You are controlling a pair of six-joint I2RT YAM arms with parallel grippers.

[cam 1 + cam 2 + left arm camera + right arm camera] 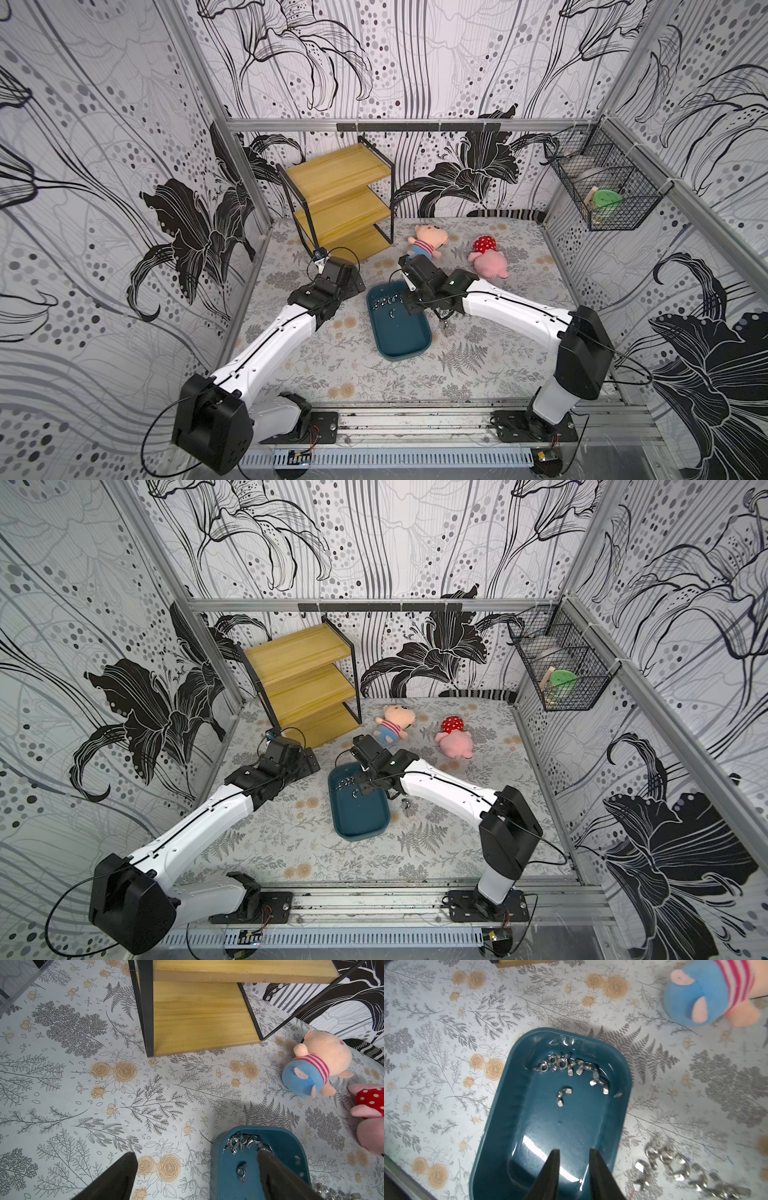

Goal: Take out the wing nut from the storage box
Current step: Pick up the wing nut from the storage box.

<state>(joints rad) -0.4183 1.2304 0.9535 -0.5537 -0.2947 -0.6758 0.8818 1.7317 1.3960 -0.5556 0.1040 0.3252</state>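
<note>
**Slim gap, loose nuts: how this pick could fail**

The right pincer [574,1152] hangs released over the bare floor of the storage box [517,1105]. Its jaws are parted only a little, with nothing between them. The likely target is a lone wing nut [564,1096], which lies on the box floor apart from the cluster of wing nuts [571,1065] huddled against one end wall.

With so slim a gap, the tips could land on the nut's wings and flick it aside, or skid on the glossy plastic. Going for the cluster instead risks lifting two nuts, or none. A tip catching the rim could shove the light box across the counter [446,1064] into the heap of wing nuts [675,1167] lying outside it.

The left pincer [195,1153], spread wide and empty, sits just beside the box. The two arms could crowd each other there.
</note>
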